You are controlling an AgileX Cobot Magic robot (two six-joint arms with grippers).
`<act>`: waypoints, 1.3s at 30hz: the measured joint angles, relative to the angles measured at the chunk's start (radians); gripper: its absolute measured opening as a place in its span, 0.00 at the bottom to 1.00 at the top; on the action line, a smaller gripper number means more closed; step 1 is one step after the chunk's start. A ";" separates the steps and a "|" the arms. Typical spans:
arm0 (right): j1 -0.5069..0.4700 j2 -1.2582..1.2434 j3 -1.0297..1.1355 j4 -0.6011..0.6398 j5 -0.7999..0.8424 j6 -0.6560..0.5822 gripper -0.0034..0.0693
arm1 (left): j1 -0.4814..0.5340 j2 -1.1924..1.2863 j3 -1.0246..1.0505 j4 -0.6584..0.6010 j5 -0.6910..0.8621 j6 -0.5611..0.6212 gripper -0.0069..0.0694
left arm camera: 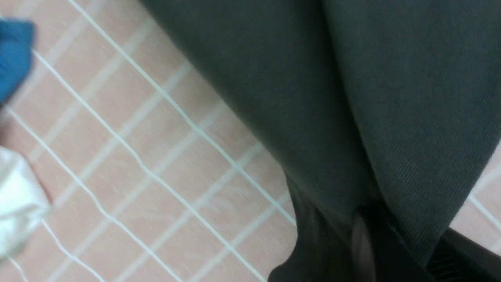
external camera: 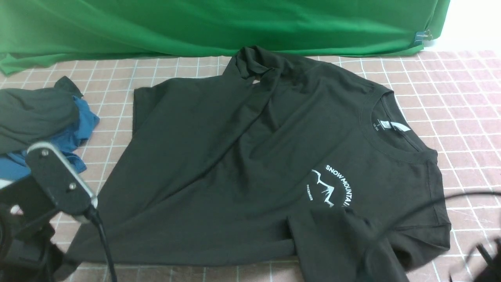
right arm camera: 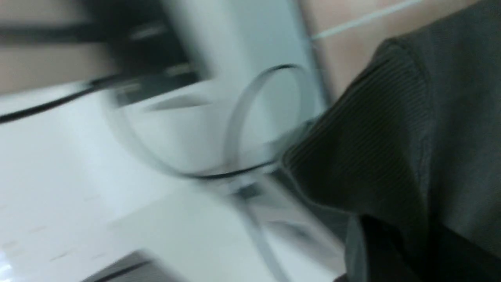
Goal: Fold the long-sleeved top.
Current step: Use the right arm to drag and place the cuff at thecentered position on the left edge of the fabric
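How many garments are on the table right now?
3. The black long-sleeved top is spread across the middle; a dark grey-green garment is bunched at the robot's far left, lying over a blue garment. More could be hidden under that pile.

From the front, the long-sleeved top point(external camera: 219, 168) lies spread over the middle of the table cover point(external camera: 462, 98), its neckline point(external camera: 391, 129) toward 3 o'clock and its hem toward 9 o'clock. One sleeve point(external camera: 250, 98) is folded in from 12 o'clock across the body, and the other sleeve point(external camera: 336, 243) lies over the front at 5 o'clock. Beyond the hem at 9 o'clock, near it but apart, one garment point(external camera: 35, 113) lies on another garment point(external camera: 84, 121), and behind everything at 12 o'clock hangs the backdrop point(external camera: 195, 23), with a clip point(external camera: 422, 37) at 1 o'clock.
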 joint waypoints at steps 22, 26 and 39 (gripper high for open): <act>-0.153 0.021 -0.255 -0.218 -0.070 0.018 0.21 | 0.000 0.000 0.000 -0.001 0.054 0.023 0.13; -0.287 0.138 -0.370 -0.239 -0.199 -0.185 0.21 | 0.000 0.000 0.000 0.000 0.032 0.023 0.13; -0.375 0.546 -0.803 -0.250 -0.391 -0.581 0.21 | 0.000 0.000 0.104 0.000 -0.041 0.023 0.13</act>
